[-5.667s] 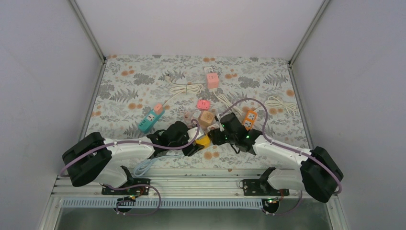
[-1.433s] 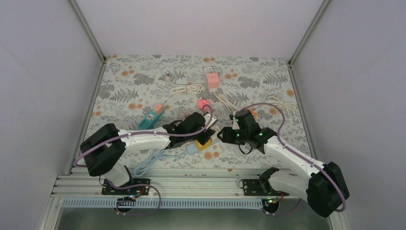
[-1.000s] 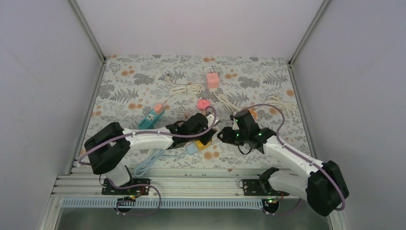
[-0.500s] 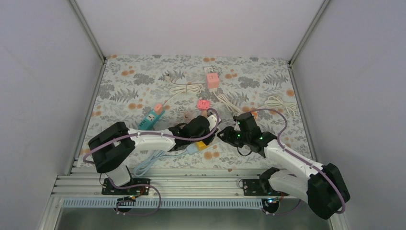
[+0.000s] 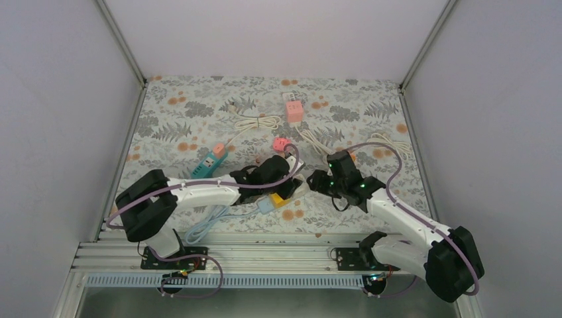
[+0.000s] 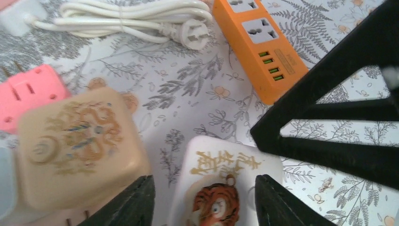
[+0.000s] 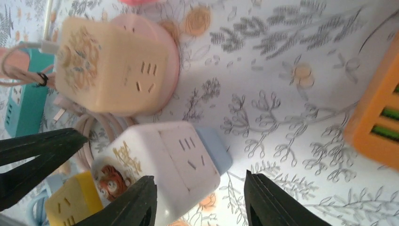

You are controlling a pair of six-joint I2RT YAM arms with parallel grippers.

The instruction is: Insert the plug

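Observation:
A white cube socket with a tiger print (image 6: 226, 179) lies on the floral mat between the tips of my open left gripper (image 6: 207, 207), which touches nothing. The right wrist view shows the same cube (image 7: 160, 160) on its pale blue base, its slotted face towards my open, empty right gripper (image 7: 197, 202). From above, the left gripper (image 5: 289, 173) and right gripper (image 5: 314, 182) face each other over the cube (image 5: 299, 189). A white three-pin plug (image 6: 197, 38) on a coiled cord lies loose beyond it. Neither gripper holds a plug.
A beige cube socket (image 6: 77, 146) sits left of the white cube, a pink one (image 6: 26, 94) behind it, a yellow one (image 7: 73, 207) beside it. An orange strip (image 6: 259, 42), teal strip (image 5: 211, 162), pink strip (image 5: 293, 109) and coiled cords (image 5: 255, 122) lie around.
The left gripper has reached forward and right until it stands over the white cube. The right gripper pulled back to the right, then edged forward. Nothing was taken hold of.

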